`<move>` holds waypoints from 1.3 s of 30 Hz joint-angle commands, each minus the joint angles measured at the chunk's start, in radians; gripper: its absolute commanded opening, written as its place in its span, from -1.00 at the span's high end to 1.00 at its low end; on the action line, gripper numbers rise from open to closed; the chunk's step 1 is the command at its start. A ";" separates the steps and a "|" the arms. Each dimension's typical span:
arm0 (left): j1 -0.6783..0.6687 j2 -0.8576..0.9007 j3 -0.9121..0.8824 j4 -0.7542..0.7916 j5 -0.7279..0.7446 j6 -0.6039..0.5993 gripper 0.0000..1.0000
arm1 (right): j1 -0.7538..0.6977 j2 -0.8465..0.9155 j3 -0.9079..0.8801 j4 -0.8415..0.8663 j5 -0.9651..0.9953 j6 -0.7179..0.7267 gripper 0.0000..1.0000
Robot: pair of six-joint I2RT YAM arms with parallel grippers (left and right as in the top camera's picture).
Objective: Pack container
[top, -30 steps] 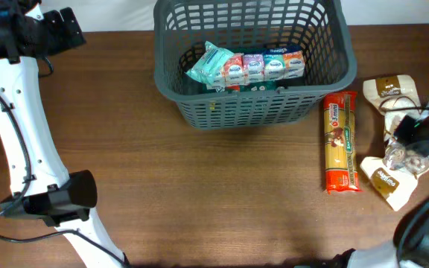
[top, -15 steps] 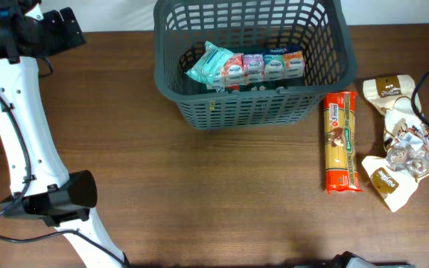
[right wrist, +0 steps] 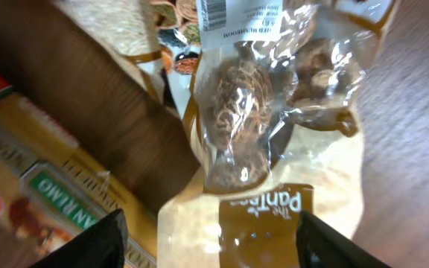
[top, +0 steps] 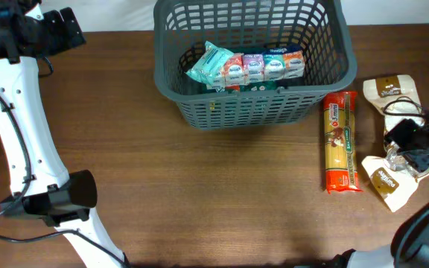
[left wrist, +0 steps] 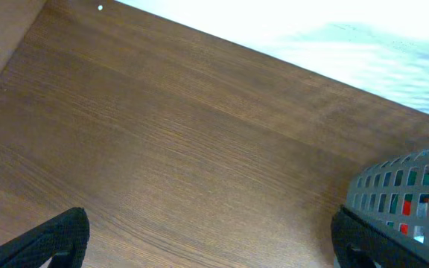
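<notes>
The dark grey lattice basket (top: 326, 74) stands at the back centre and holds a teal packet (top: 211, 63) and a row of small cartons (top: 267, 65); its corner shows in the left wrist view (left wrist: 404, 190). A clear-and-tan bag of dried mushrooms (top: 389, 179) lies at the right. My right gripper (top: 410, 147) hovers over it, open; in the right wrist view (right wrist: 211, 246) the jaws straddle the bag (right wrist: 259, 141) without gripping it. My left gripper (top: 67, 28) is open and empty at the back left, over bare wood (left wrist: 211, 246).
A long red-and-yellow spaghetti packet (top: 341, 141) lies between the basket and the mushroom bag; it also shows in the right wrist view (right wrist: 28, 193). A second brown-and-white bag (top: 389, 89) lies behind the mushroom bag. The left arm's white links (top: 21, 149) run down the left side.
My right gripper pulled off to the right edge half a second ago and has come back over the mushroom bag. The left arm and all packets have stayed still.
</notes>
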State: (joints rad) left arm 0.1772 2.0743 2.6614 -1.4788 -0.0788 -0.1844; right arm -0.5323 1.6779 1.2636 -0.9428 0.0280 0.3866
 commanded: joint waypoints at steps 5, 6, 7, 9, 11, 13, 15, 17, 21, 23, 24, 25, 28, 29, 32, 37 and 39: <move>0.004 0.005 0.004 -0.003 0.004 -0.013 -0.98 | 0.000 0.122 -0.009 0.045 0.011 0.053 -0.45; 0.004 0.005 0.004 -0.003 0.004 -0.013 -0.99 | 0.000 0.142 -0.009 0.051 0.013 0.056 -0.45; 0.004 0.005 0.004 -0.003 0.004 -0.013 -0.99 | 0.000 0.156 -0.009 0.058 0.013 0.057 -0.44; 0.004 0.005 0.004 -0.003 0.004 -0.013 -0.99 | 0.000 0.182 -0.009 0.067 0.014 0.057 -0.45; 0.004 0.005 0.004 -0.003 0.004 -0.013 -0.99 | 0.000 0.204 -0.009 0.071 0.028 0.057 -0.45; 0.004 0.005 0.004 -0.003 0.004 -0.013 -0.99 | 0.000 0.220 -0.009 0.071 0.068 0.056 -0.46; 0.004 0.005 0.004 -0.003 0.004 -0.013 -0.99 | -0.002 0.233 -0.009 0.068 0.108 0.056 -0.47; 0.004 0.005 0.004 -0.003 0.004 -0.013 -0.98 | -0.007 0.242 -0.009 0.069 0.115 0.056 -0.45; 0.004 0.005 0.004 -0.003 0.004 -0.013 -0.99 | -0.008 0.244 -0.009 0.076 0.116 0.056 0.04; 0.004 0.005 0.004 -0.003 0.004 -0.013 -0.99 | -0.008 0.245 -0.010 0.075 0.116 0.056 0.28; 0.004 0.005 0.004 -0.003 0.004 -0.013 -0.99 | -0.008 0.245 -0.012 0.076 0.121 0.056 0.28; 0.004 0.005 0.004 -0.003 0.004 -0.013 -0.98 | -0.008 0.245 -0.015 0.076 0.130 0.056 0.21; 0.004 0.005 0.004 -0.003 0.004 -0.013 -0.99 | -0.008 0.245 -0.031 0.080 0.176 0.056 -0.06; 0.004 0.005 0.004 -0.003 0.004 -0.013 -0.98 | -0.008 0.245 -0.035 0.081 0.187 0.056 -0.27; 0.004 0.005 0.004 -0.003 0.004 -0.013 -0.99 | -0.008 0.245 -0.037 0.080 0.194 0.052 -0.28; 0.004 0.005 0.004 -0.003 0.004 -0.013 -0.99 | -0.008 0.245 -0.037 0.080 0.206 0.037 -0.17; 0.004 0.005 0.004 -0.003 0.004 -0.013 -0.98 | -0.008 0.245 -0.037 0.080 0.216 0.037 0.02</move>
State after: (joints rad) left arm 0.1772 2.0743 2.6614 -1.4788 -0.0788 -0.1844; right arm -0.5354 1.9072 1.2385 -0.8623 0.2039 0.4229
